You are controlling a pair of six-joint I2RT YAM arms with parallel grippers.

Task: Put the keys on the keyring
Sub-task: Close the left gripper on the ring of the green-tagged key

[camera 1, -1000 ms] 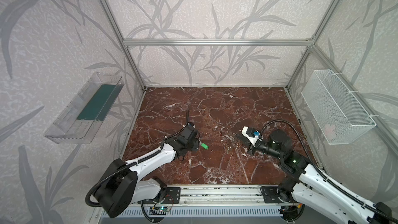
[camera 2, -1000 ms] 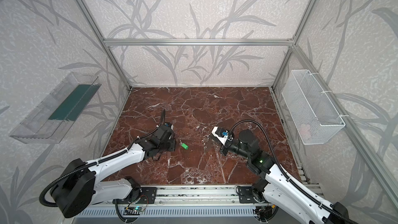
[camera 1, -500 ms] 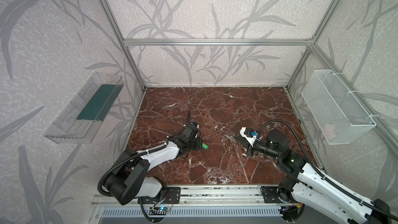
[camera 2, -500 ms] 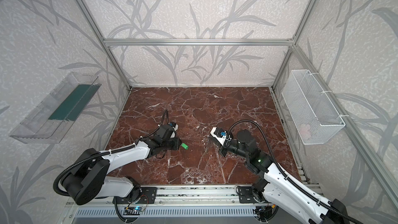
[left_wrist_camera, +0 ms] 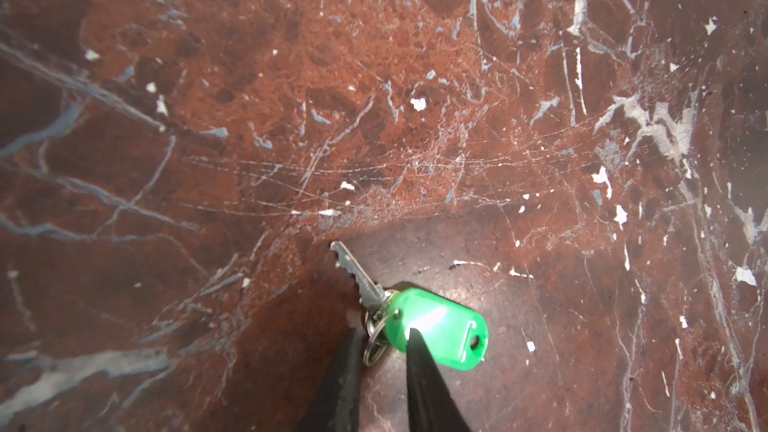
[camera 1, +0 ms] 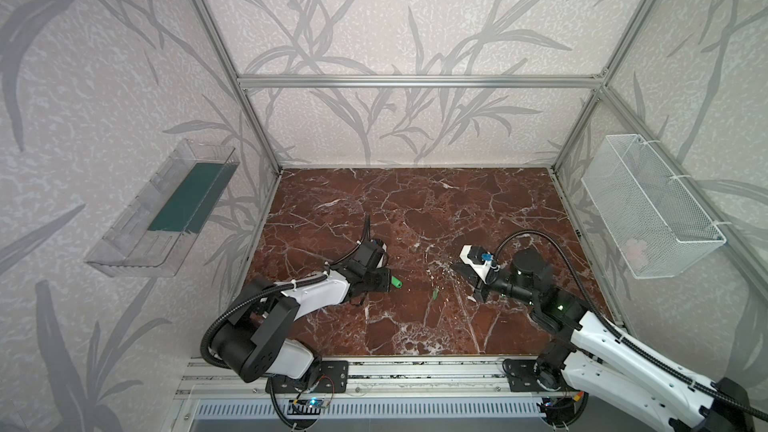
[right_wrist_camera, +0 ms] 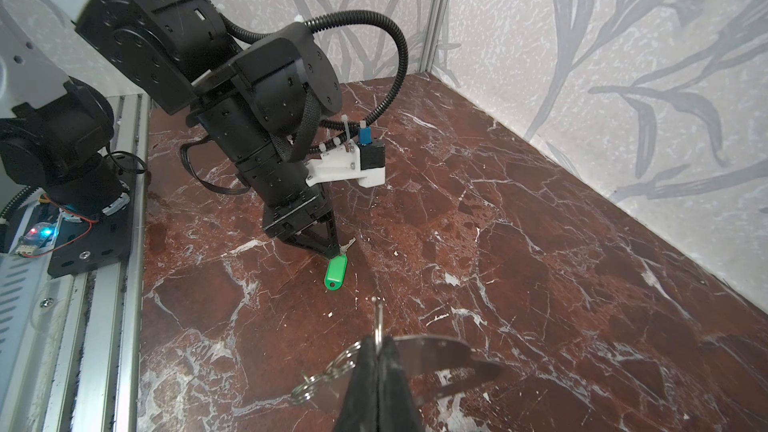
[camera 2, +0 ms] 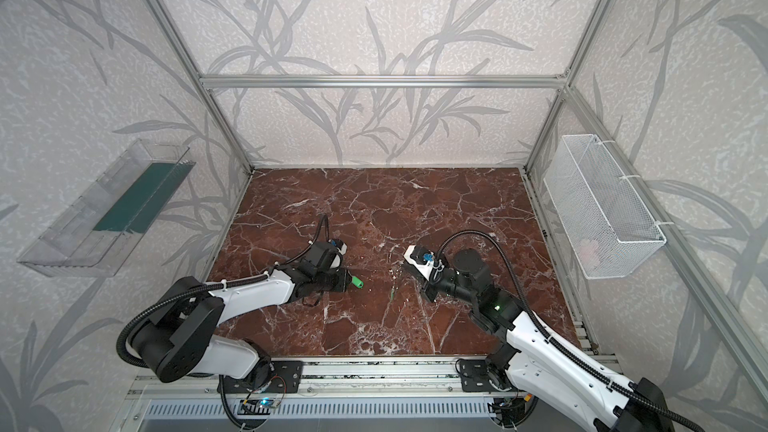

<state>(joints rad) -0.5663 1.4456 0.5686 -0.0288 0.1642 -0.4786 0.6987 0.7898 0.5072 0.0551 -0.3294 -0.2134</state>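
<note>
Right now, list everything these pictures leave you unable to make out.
- Left wrist view: whether the left fingers actually pinch the split ring or the green tag; one fingertip overlaps the tag.
- Right wrist view: where the keyring is gripped; the shut right fingers cover that spot.
- In a top view: a green speck, too small to identify.
- Mesh basket: pale contents, blurred behind the mesh.

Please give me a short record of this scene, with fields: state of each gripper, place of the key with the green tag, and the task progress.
left gripper: open, jaws on either side of the small ring of the green-tag key
right gripper: shut on keyring
green-tag key: lying flat on marble table
progress: key not yet on keyring
</note>
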